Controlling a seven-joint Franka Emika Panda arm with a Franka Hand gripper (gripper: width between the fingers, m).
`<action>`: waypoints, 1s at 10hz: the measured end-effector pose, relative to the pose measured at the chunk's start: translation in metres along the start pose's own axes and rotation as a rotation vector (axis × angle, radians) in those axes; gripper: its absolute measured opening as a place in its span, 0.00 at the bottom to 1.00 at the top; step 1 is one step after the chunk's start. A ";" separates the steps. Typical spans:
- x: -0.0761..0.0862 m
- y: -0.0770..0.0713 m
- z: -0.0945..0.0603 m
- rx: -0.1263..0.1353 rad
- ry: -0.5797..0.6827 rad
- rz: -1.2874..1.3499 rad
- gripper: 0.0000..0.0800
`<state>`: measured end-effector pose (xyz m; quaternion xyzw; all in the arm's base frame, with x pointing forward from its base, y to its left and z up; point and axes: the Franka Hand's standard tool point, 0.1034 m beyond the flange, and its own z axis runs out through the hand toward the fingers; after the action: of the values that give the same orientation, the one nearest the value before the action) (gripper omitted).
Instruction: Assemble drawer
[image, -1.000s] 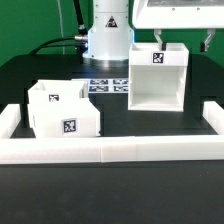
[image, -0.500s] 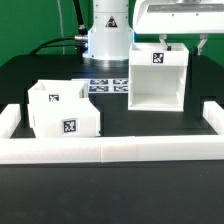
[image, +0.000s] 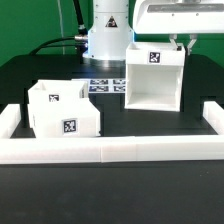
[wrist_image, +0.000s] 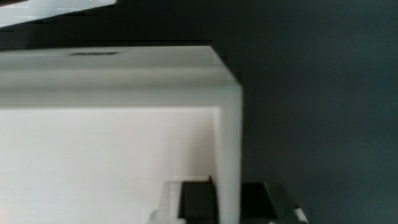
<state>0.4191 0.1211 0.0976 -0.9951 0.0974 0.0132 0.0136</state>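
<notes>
The big white drawer shell (image: 152, 78) stands at the back right of the table, its open side toward the front and a tag on its upper front. My gripper (image: 183, 44) comes down on its top right edge. In the wrist view my gripper (wrist_image: 228, 206) has one black finger (wrist_image: 194, 203) on each side of the shell's thin wall (wrist_image: 226, 150), shut on it. Two smaller white trays (image: 62, 108) with tags sit close together at the exterior view's left, apart from the shell.
The marker board (image: 105, 85) lies flat between the trays and the shell, in front of the robot base (image: 107, 30). Low white border bars run along the front (image: 110, 150), the left (image: 8, 120) and the right (image: 214, 115).
The shell, held in my gripper, has shifted toward the exterior view's left and now sits slightly skewed. The trays have not moved.
</notes>
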 end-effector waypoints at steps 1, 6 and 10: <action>0.000 0.000 0.000 0.000 0.000 0.000 0.05; 0.004 0.001 0.000 0.000 -0.002 -0.014 0.05; 0.065 0.002 -0.002 0.025 0.039 -0.034 0.05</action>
<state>0.4820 0.1065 0.0980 -0.9964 0.0808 -0.0076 0.0245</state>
